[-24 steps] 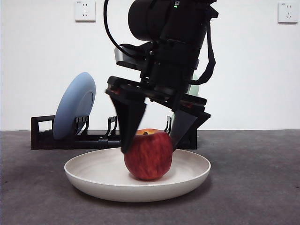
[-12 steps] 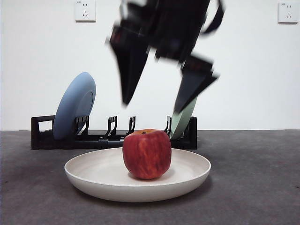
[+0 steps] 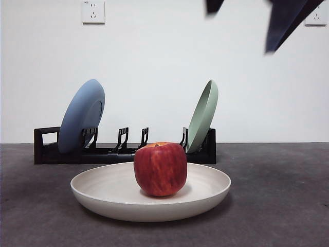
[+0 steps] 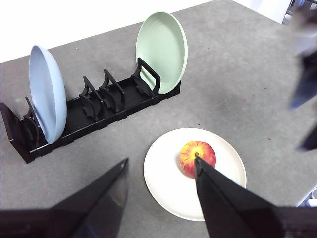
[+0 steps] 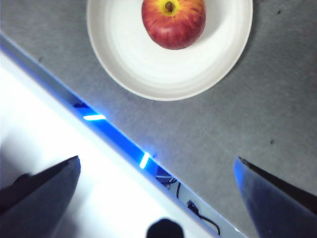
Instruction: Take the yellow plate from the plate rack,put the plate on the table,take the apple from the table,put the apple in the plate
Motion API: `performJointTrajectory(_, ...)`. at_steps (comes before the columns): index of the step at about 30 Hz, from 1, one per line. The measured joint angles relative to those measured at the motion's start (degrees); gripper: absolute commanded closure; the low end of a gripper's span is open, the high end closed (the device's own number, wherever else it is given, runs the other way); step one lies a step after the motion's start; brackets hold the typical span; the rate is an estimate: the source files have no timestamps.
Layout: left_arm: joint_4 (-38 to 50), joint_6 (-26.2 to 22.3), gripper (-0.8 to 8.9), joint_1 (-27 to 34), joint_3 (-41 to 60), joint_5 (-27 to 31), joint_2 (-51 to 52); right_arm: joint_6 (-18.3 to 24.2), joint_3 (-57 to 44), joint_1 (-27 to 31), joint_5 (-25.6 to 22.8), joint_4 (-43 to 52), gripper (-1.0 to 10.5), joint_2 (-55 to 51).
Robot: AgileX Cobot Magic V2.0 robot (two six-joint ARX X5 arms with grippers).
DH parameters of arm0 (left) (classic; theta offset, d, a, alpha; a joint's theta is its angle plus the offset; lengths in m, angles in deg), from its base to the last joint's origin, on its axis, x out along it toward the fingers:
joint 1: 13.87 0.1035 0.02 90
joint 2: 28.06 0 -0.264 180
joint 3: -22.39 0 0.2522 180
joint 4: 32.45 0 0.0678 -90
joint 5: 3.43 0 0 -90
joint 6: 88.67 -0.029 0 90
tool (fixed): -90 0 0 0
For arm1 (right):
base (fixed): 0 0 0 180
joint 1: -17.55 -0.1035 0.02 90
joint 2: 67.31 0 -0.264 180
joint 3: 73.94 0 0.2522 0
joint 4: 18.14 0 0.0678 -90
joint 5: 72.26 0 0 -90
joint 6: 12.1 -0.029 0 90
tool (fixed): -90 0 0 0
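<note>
Going left to right across the front view: the blue plate (image 3: 81,116) is leaning in the plate rack (image 3: 123,150) near its looped handle end, empty prong slots are standing in the middle, and the pale green plate (image 3: 202,117) is leaning at the rack's other end. In front of the rack, the yellow plate (image 3: 150,191), really a pale cream, is lying flat on the table (image 3: 277,206), and the apple (image 3: 160,169) is sitting upright in the plate's middle, stem up, touching nothing else.

Judging from this layout, the last step is looking done: plate on the table, apple in the plate. The next move is calling only for both arms to be clear of the plate without nudging it; nothing is left to grasp.

The right gripper (image 5: 157,191) is hanging high above the table's near edge, looking down on plate and apple, its jaws spread wide and holding nothing; it is showing in the front view only as dark blurred tips at the top right. The left gripper (image 4: 161,191) is hovering high and well apart from the rack and plate, jaws about half open and empty
</note>
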Motion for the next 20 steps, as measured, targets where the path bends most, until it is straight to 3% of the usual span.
performJointTrajectory(6, 0.00, -0.61, 5.95, 0.00, 0.00, -0.15, -0.07, -0.90, 0.07, 0.00, 0.00, -0.31, 5.2, -8.46)
performJointTrajectory(11, -0.04, -0.63, 5.99, 0.00, 0.00, -0.17, -0.22, -2.19, 0.07, 0.00, 0.00, -0.31, 7.7, -13.99)
performJointTrajectory(16, -1.49, -0.70, 7.82, 0.00, 0.00, -2.58, -0.44, -2.80, 0.07, 0.00, 0.00, -0.31, 9.6, -18.64)
performJointTrajectory(20, -1.60, -0.72, 8.22, 0.00, 0.00, -3.26, -0.59, -2.80, 0.07, 0.00, 0.02, -0.31, 9.6, -22.03)
